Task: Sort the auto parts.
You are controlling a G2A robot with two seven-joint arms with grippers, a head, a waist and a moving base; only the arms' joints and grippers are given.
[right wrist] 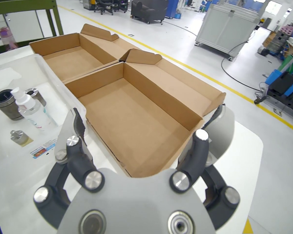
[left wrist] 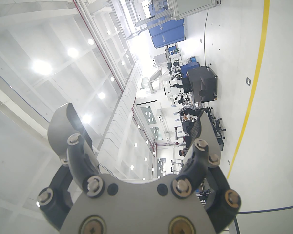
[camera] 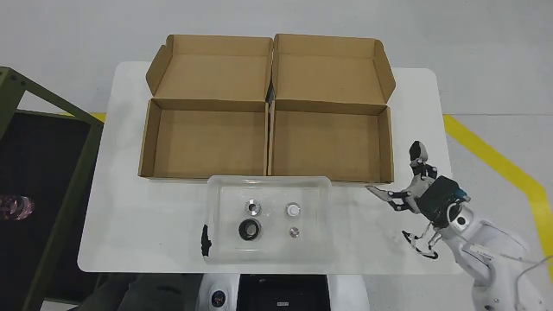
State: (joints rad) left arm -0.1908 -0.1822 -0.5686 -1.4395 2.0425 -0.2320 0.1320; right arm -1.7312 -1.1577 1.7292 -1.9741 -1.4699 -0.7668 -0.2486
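A clear plastic tray (camera: 226,192) at the table's front holds a black bearing ring (camera: 250,228), a silver cylinder (camera: 251,205), a white spray bottle (camera: 293,210) and a small metal fitting (camera: 295,231). The right wrist view shows the same bearing (right wrist: 3,101), cylinder (right wrist: 35,94), bottle (right wrist: 31,112) and fitting (right wrist: 19,136). Behind the tray stand two empty open cardboard boxes, left (camera: 205,142) and right (camera: 328,145). My right gripper (camera: 397,173) hovers open and empty beside the right box's near right corner (right wrist: 149,115). My left gripper (left wrist: 131,115) is open, empty and aimed out across the room.
The white table (camera: 121,216) has bare surface left of the tray and around the right arm. A small dark piece (camera: 206,240) sits at the tray's near left corner. A green cart (camera: 34,138) stands off the table's left side. A printed card (right wrist: 42,148) lies in the tray.
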